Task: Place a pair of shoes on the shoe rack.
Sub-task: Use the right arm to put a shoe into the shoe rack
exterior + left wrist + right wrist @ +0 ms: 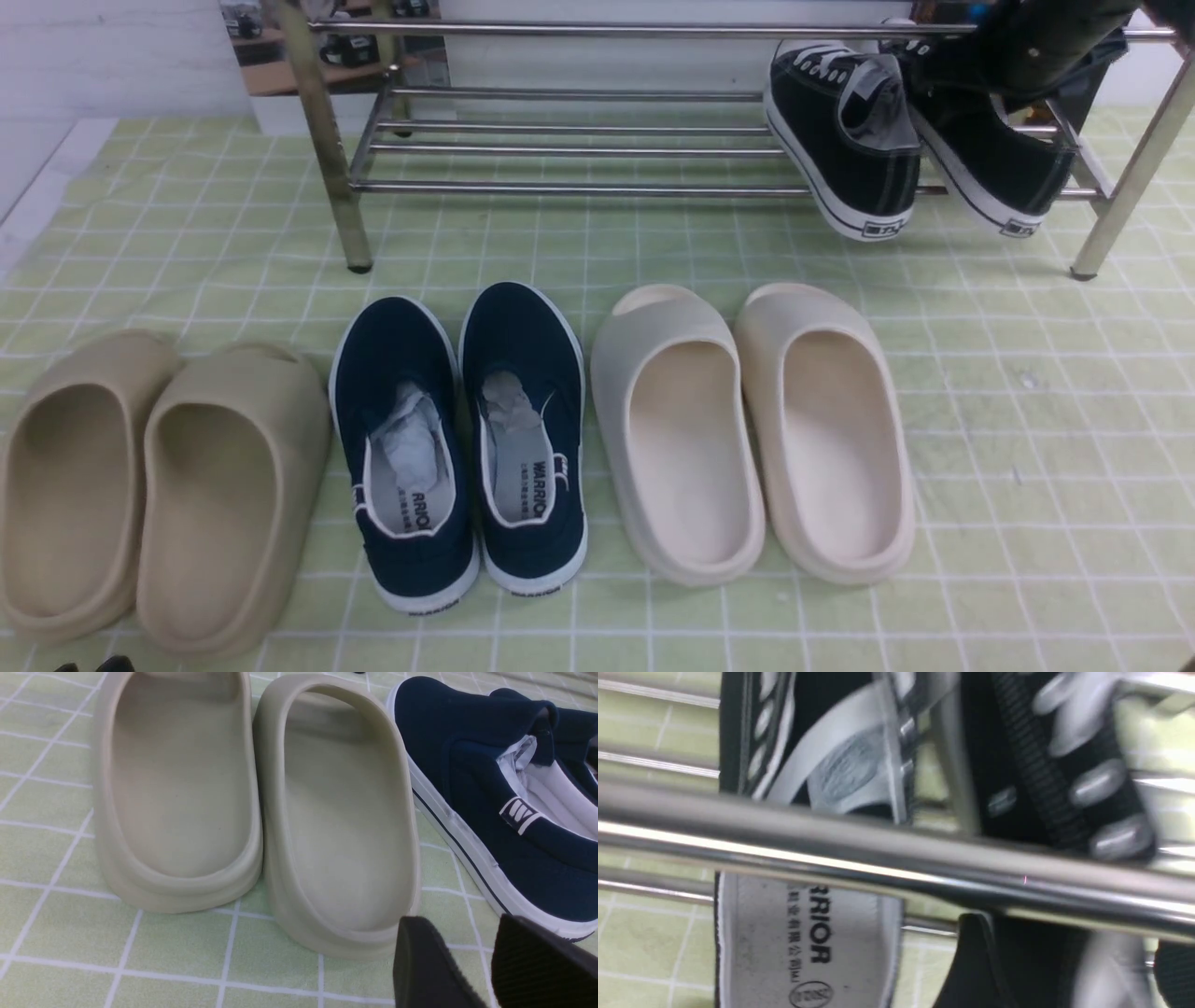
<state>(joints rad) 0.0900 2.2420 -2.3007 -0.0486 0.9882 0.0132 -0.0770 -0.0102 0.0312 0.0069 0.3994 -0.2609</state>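
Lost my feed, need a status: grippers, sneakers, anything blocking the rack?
Left gripper open, empty, low by tan slides. Right gripper over black sneakers, grip unclear. Both sit on shoe rack, right end, heels overhanging its front.

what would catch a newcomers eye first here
The pair of black sneakers sits tilted at the right end of the steel shoe rack, heels hanging over its front bar. Next comes the neat row on the green checked cloth in front: tan slides left, navy slip-ons middle, cream slides right.
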